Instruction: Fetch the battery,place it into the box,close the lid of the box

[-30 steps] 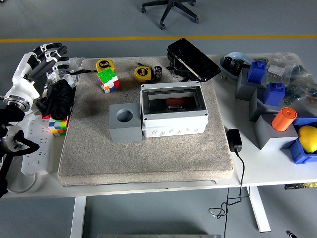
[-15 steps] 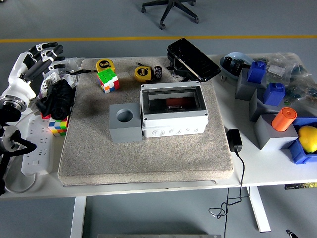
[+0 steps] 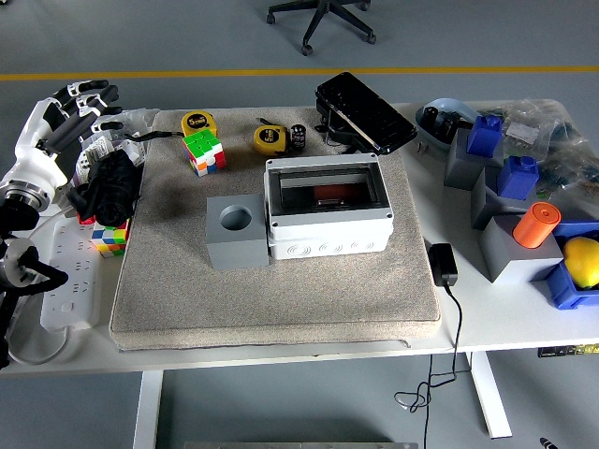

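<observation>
1. Your desk [image 3: 281,360] runs the full width; its near edge shows a bare white strip all the way along.
2. The grey mat [image 3: 281,290] covers the middle of the desk, with a wide open stretch between the box and the mat's near edge.
3. The box [image 3: 328,208] sits mid-mat, its clear lid [image 3: 365,112] shut, the inside showing only through it.
4. A grey block [image 3: 237,231] with a round hole touches the box's left side.
5. Your left hand [image 3: 70,117] hangs over the desk's far-left corner, fingers spread and holding nothing, above a black bundle [image 3: 110,187].
6. The battery [image 3: 299,137] stands upright near the mat's far edge, just beside a yellow tape measure [image 3: 270,139], apart from the box.
</observation>
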